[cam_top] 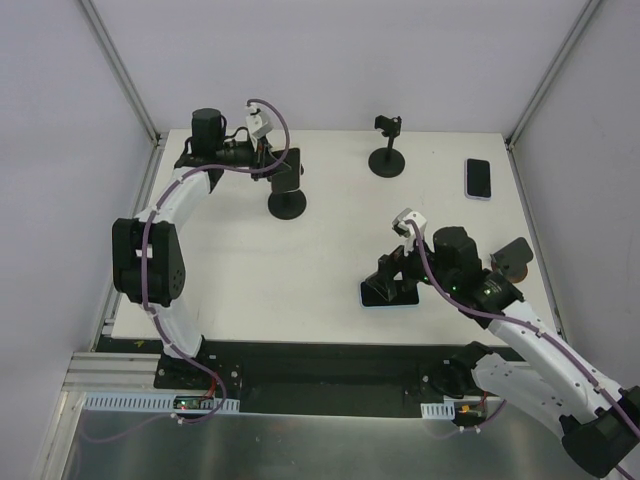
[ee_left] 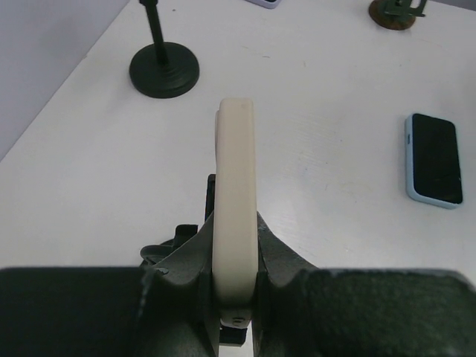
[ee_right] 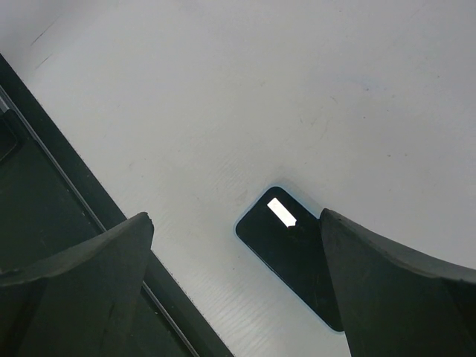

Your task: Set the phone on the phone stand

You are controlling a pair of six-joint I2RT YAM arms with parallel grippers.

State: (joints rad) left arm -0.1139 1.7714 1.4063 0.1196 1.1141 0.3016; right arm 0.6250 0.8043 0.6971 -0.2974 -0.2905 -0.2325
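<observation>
My left gripper (ee_left: pixel 234 232) is shut on a cream phone (ee_left: pixel 236 167), held on edge with its thin side facing the camera. It hangs at the top of the black phone stand (cam_top: pixel 287 203) at the back left, and dark parts of that stand (ee_left: pixel 175 242) show just under the phone. My right gripper (ee_right: pixel 236 217) stands open over a second phone (ee_right: pixel 291 249), dark-screened in a pale blue case, which lies flat near the table's front edge. The right finger (ee_right: pixel 387 282) covers part of that phone's near end. From above, the right gripper (cam_top: pixel 393 272) hides most of this phone (cam_top: pixel 372 298).
Another black stand (cam_top: pixel 387 160) is at the back centre. A third phone (cam_top: pixel 479 178) lies flat at the back right. A small dark object with a brown round base (cam_top: pixel 515 257) sits by the right edge. The table's front edge (ee_right: pixel 89 216) runs just beside my right gripper.
</observation>
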